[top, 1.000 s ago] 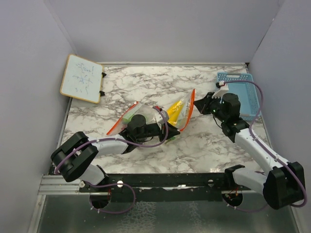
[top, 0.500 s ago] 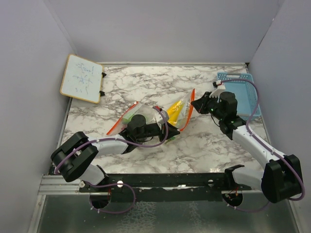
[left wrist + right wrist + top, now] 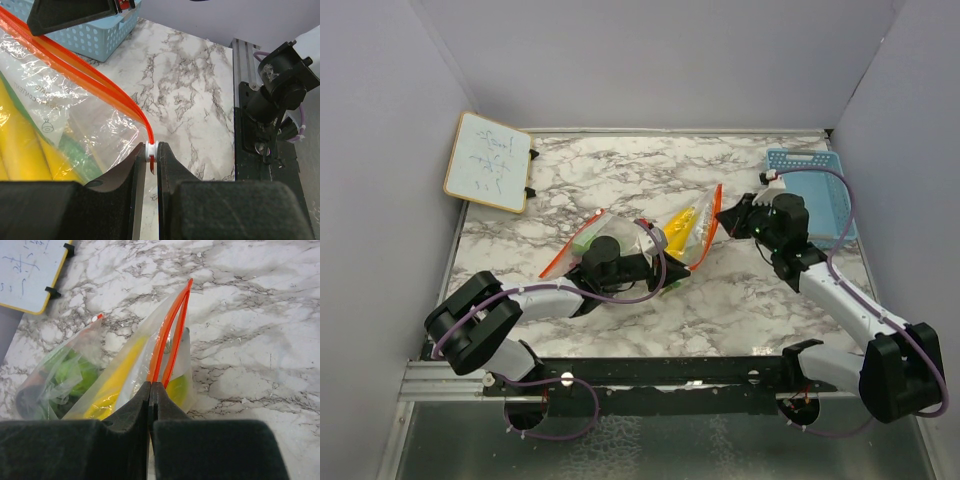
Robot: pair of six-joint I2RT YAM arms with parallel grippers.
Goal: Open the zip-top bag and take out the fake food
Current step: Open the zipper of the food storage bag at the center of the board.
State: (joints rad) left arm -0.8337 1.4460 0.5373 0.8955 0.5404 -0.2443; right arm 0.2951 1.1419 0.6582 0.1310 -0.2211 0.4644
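The clear zip-top bag (image 3: 620, 235) with an orange zip strip (image 3: 712, 212) lies at the table's middle, its right end lifted. Inside show a yellow banana bunch (image 3: 682, 228) and green pieces (image 3: 585, 240); grapes are not visible. My left gripper (image 3: 672, 262) is shut on the bag's white zip slider (image 3: 150, 151) at the end of the orange strip (image 3: 75, 65). My right gripper (image 3: 722, 214) is shut on the orange strip's edge (image 3: 170, 340), whose two lips stand slightly apart. The banana (image 3: 117, 382) and green pieces (image 3: 75, 375) show through the plastic.
A light-blue slotted basket (image 3: 820, 195) stands at the back right, just behind the right arm; it also shows in the left wrist view (image 3: 95, 32). A small whiteboard (image 3: 490, 160) leans at the back left. The frame rail (image 3: 250, 100) runs along the near edge.
My right gripper has hardly moved, still shut on the zip strip. The left gripper and the bag have hardly moved.
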